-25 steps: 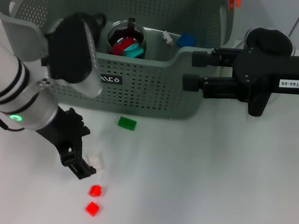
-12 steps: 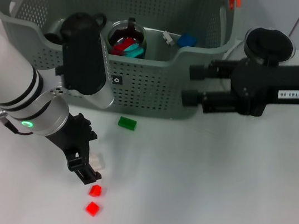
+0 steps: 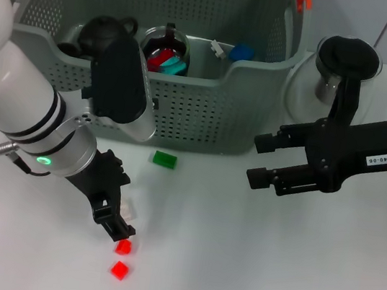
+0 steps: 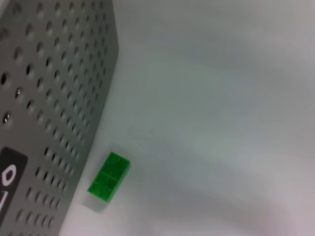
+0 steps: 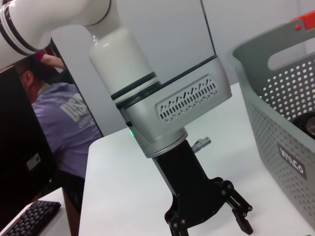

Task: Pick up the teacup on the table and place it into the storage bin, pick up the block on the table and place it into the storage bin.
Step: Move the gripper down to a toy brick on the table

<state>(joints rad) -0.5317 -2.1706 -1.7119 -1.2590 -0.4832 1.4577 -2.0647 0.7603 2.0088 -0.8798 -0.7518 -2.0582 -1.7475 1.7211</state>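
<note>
Nearest: two red blocks [image 3: 120, 258] on the table [image 3: 250, 255]. My left gripper [image 3: 117, 224] hangs low just above them, fingers spread, nothing held. Green block [image 3: 164, 160] lies before the storage bin [image 3: 206, 110]. My right gripper [image 3: 260, 160] hovers beside the bin, fingers apart, empty. Glass pitcher [image 3: 345, 65] behind.

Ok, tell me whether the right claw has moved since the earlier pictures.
Yes. In the head view the right claw has come down and toward the robot, away from the storage bin: earlier it was level with the bin's front wall, now it is below that wall, over the table.
</note>
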